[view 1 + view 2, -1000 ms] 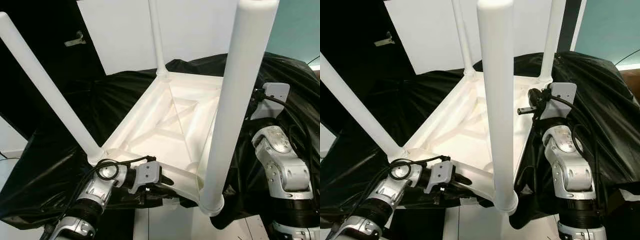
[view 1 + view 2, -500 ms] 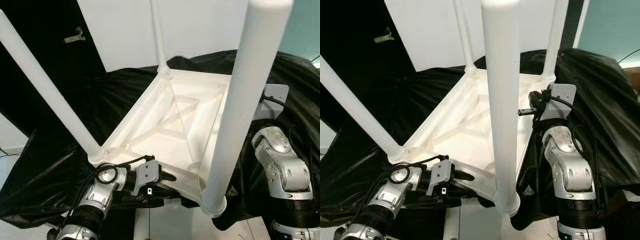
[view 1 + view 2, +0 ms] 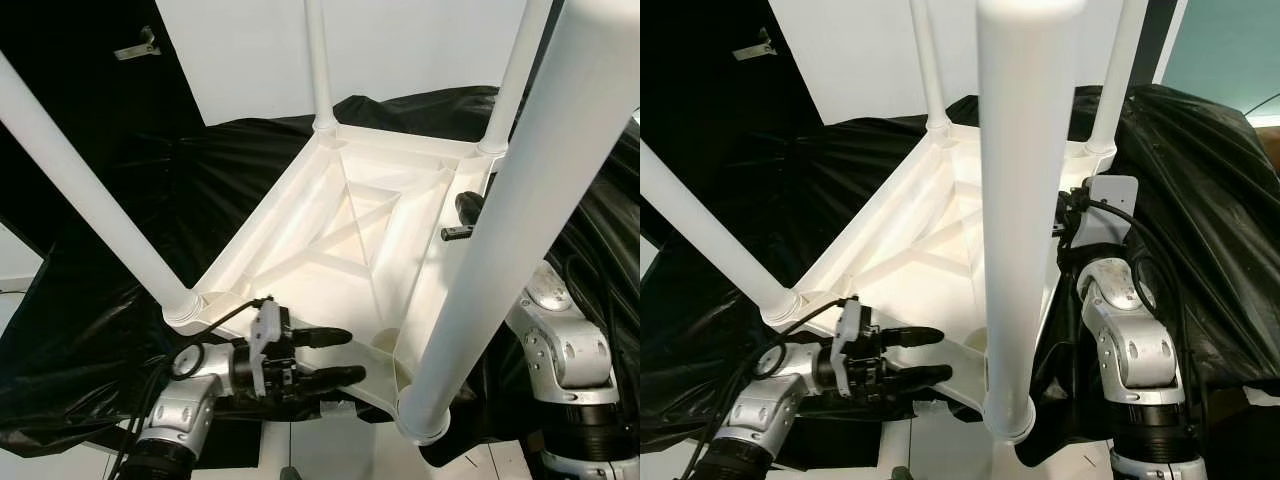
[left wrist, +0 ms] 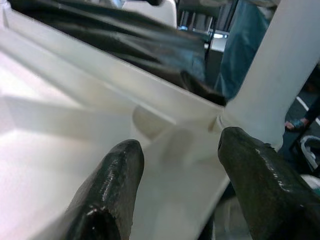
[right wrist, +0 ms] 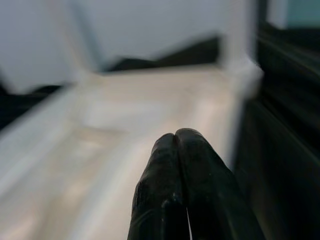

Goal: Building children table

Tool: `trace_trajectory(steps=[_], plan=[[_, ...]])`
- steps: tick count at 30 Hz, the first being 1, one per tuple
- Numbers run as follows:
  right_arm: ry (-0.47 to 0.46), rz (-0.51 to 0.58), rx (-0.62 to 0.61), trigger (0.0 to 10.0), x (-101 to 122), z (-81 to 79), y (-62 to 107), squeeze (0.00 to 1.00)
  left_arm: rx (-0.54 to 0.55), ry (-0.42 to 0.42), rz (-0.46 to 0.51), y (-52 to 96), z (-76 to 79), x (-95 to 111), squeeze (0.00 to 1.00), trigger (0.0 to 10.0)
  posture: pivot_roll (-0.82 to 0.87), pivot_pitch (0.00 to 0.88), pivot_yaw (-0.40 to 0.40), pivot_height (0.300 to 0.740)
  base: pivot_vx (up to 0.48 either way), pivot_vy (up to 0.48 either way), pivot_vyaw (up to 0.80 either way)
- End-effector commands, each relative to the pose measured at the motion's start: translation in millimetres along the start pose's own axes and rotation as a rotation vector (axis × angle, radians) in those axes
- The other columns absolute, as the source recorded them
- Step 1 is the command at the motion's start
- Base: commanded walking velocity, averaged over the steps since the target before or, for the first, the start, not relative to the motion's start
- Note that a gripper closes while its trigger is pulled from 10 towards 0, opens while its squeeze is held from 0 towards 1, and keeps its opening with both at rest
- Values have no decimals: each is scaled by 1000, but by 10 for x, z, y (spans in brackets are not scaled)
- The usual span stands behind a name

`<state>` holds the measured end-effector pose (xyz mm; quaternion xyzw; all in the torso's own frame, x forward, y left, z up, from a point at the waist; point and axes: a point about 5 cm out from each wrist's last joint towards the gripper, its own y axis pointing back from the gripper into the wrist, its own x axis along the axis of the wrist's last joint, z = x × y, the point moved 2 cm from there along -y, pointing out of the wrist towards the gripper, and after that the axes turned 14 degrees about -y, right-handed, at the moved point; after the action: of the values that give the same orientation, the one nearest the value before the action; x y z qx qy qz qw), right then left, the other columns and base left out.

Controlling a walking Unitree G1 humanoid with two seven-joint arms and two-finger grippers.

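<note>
**Upturned table, four legs fitted: tip risk**

Table (image 3: 350,240) lies inverted on black sheet (image 3: 120,260). My left claw (image 3: 335,355), spread, straddles its near rim; right claw (image 5: 182,200), pressed together, empty. Uneven lift could topple it.

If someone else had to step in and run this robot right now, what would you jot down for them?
Left gripper: jaws open, straddling the near rim of the upturned white table, not clamped.
Right gripper: jaws shut, empty, by the table's right rim.
The table lies upside down on the black cloth. Done: all four legs stand in their corner sockets.
Left, probably: check each leg is tight, then turn the table upright.
</note>
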<state>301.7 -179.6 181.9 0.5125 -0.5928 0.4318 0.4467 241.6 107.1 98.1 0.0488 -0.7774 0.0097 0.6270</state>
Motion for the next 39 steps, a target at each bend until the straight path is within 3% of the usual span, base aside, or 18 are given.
trace_trajectory(steps=[1,5,10,12,15,28,29,30,32,33,34,35,36,37,39], plan=[[7,-3,-88,10000,-41,116,31,0,-127,16,21,55,112,12,0,10000,-40,0,72,740,0,0,0],[19,-45,-147,10000,-193,217,152,0,-182,43,-39,151,168,-62,0,10000,-47,0,75,740,0,0,0],[21,-45,-154,10000,-196,228,157,0,-191,49,-49,164,178,-62,0,10000,-52,0,77,740,0,0,0],[54,-27,-237,10000,-183,393,228,0,-250,32,-148,219,229,-175,0,10000,-60,0,78,740,0,0,0],[71,-30,-277,10000,-211,467,293,0,-289,14,-221,239,284,-282,0,10000,-64,0,79,740,0,0,0],[60,-24,-254,10000,-193,376,281,0,-317,21,-297,222,339,-431,0,10000,-66,0,73,740,0,0,0],[61,-22,-254,10000,-185,381,275,0,-320,20,-300,228,338,-435,0,9020,-65,0,73,740,0,0,0],[61,-18,-255,10000,-178,385,270,0,-325,20,-305,233,339,-439,0,4235,-65,0,73,740,0,0,0],[62,-16,-257,10000,-173,388,268,0,-329,17,-308,237,340,-445,0,4235,-65,0,73,740,0,0,0],[61,-12,-258,10000,-165,390,264,0,-336,8,-318,239,342,-453,0,2000,-64,0,75,740,0,0,0],[61,-12,-258,10000,-165,390,264,0,-336,8,-318,239,342,-453,0,2000,-64,0,75,740,0,0,0],[60,-8,-259,10000,-156,390,259,0,-347,-4,-333,241,353,-469,0,0,-65,0,76,740,0,0,0],[60,-8,-259,10000,-156,390,259,0,-347,-4,-333,241,353,-469,0,0,-65,0,76,740,0,0,0],[59,-4,-259,10000,-146,389,255,0,-365,-16,-354,247,368,-492,0,10000,-65,0,77,740,0,0,0],[58,-1,-260,10000,-138,388,251,0,-379,-27,-372,253,380,-510,0,10000,-65,0,78,740,0,0,0]])
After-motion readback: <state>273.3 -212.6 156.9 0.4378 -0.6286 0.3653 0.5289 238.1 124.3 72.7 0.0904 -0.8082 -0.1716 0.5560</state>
